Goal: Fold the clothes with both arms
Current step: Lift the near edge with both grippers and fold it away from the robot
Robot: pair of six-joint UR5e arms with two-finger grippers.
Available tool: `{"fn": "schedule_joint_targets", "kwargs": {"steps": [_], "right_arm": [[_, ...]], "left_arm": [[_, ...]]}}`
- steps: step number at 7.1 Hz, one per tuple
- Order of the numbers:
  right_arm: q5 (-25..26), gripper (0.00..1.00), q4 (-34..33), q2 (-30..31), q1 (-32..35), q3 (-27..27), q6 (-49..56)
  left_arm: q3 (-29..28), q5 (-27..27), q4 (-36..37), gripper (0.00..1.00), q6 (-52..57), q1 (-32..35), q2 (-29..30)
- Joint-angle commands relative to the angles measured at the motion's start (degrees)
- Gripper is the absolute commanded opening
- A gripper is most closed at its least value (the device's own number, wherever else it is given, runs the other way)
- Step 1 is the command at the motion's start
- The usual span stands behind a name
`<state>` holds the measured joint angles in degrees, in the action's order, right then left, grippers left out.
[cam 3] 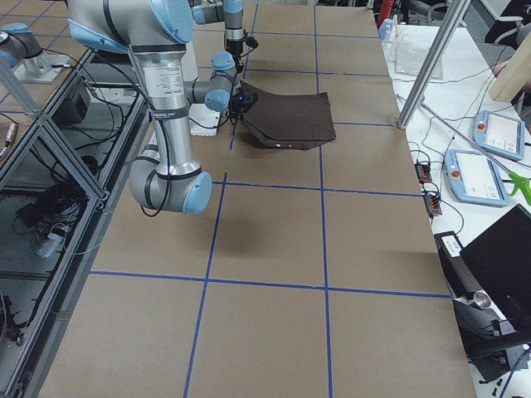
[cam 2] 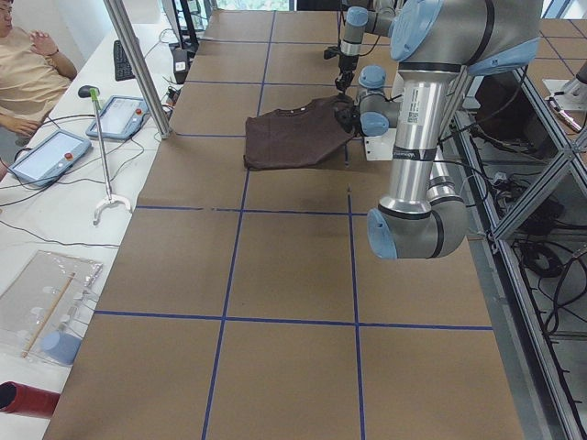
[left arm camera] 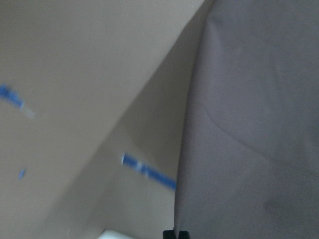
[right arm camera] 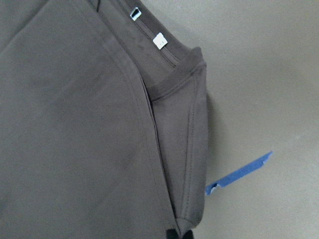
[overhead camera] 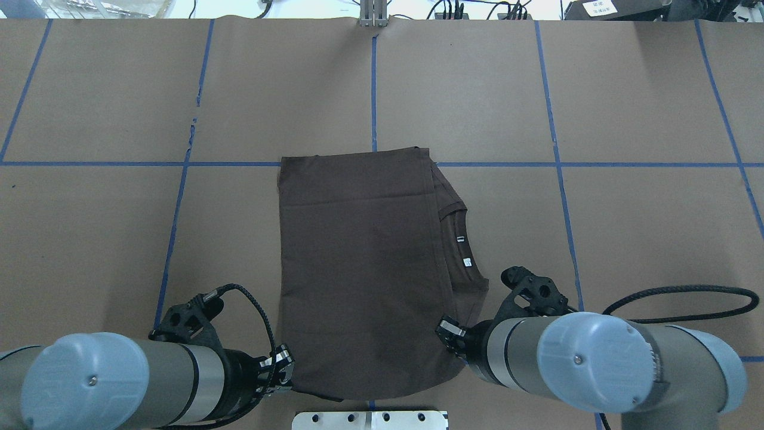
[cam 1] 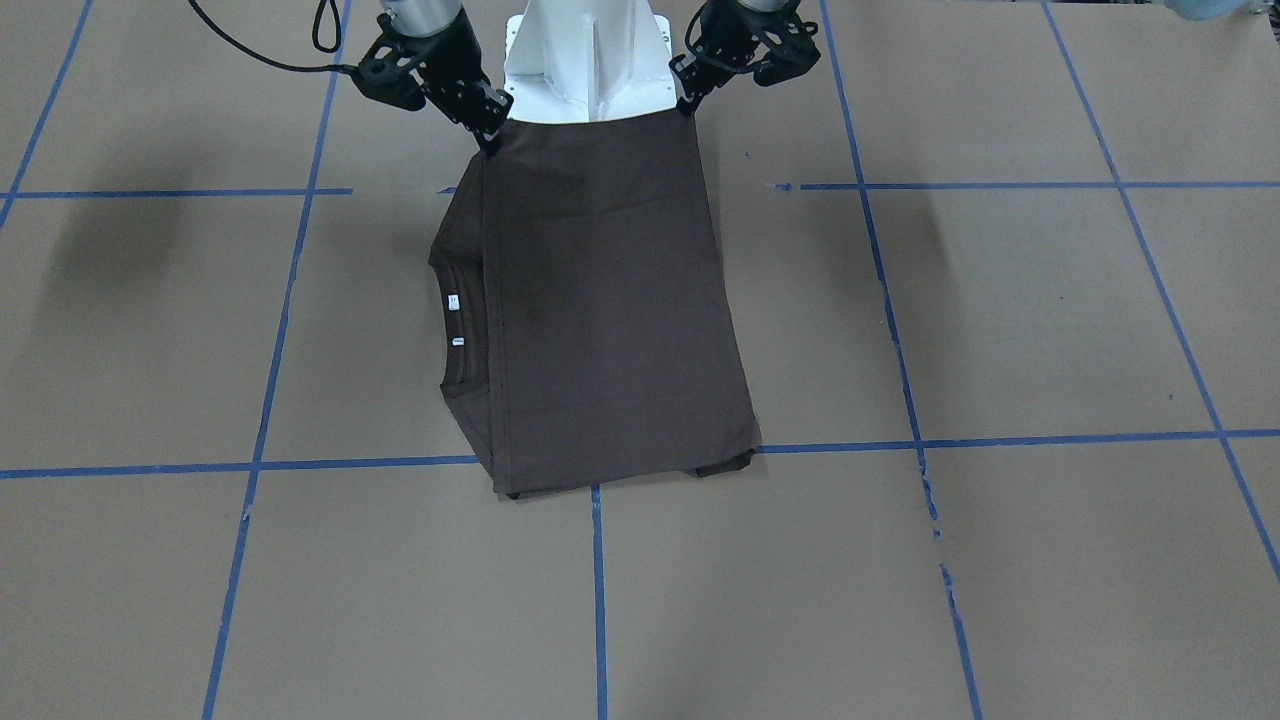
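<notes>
The dark brown T-shirt (cam 1: 610,320) lies folded on the paper-covered table, its ribbed collar (cam 1: 465,335) and white neck tags (overhead camera: 467,261) showing along one side. Its edge nearest the robot is lifted and stretched taut between both grippers. My left gripper (cam 1: 688,108) is shut on one corner of that edge (overhead camera: 285,371). At the other corner, beside the collar, my right gripper (cam 1: 492,140) is also shut on the fabric (overhead camera: 449,330). Each wrist view shows brown cloth (left arm camera: 259,124) (right arm camera: 75,124) running into the pinched black fingertips (right arm camera: 179,234) at the bottom edge.
The white bolted pedestal base (cam 1: 590,70) stands right behind the lifted edge. Blue tape lines (overhead camera: 373,83) grid the brown table. A person (cam 2: 27,73) sits at a side bench with control tablets (cam 2: 119,115) and a metal post (cam 2: 138,64).
</notes>
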<state>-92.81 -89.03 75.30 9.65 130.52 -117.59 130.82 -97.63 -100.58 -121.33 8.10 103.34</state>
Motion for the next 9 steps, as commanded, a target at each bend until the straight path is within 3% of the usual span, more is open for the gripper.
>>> {"fn": "schedule_joint_targets", "kwargs": {"steps": [1, 3, 5, 7, 9], "right_arm": [[-0.1, 0.0, -11.7, -5.1, 1.6, 7.0, -0.8], [0.0, 0.0, -11.9, -12.6, 8.7, -3.0, 2.1], [-0.3, 0.0, -11.6, -14.8, 13.4, -10.3, 9.3], [-0.6, 0.0, -1.8, -14.8, 15.9, -18.4, 10.5], [-2.4, 0.0, 2.5, -15.2, 18.2, -22.7, 10.6]], "left_arm": [[5.1, 0.1, 3.8, 0.0, -0.6, 0.2, 0.4], [1.2, 0.0, 3.8, 0.0, 9.1, 8.9, 3.6], [-5.1, 0.1, 3.3, 0.0, 13.7, 13.9, 5.6], [-11.8, 0.1, 3.0, 0.0, 18.0, 17.1, 9.0], [-17.1, 0.2, -1.7, 0.0, 19.6, 18.4, 9.6]]}}
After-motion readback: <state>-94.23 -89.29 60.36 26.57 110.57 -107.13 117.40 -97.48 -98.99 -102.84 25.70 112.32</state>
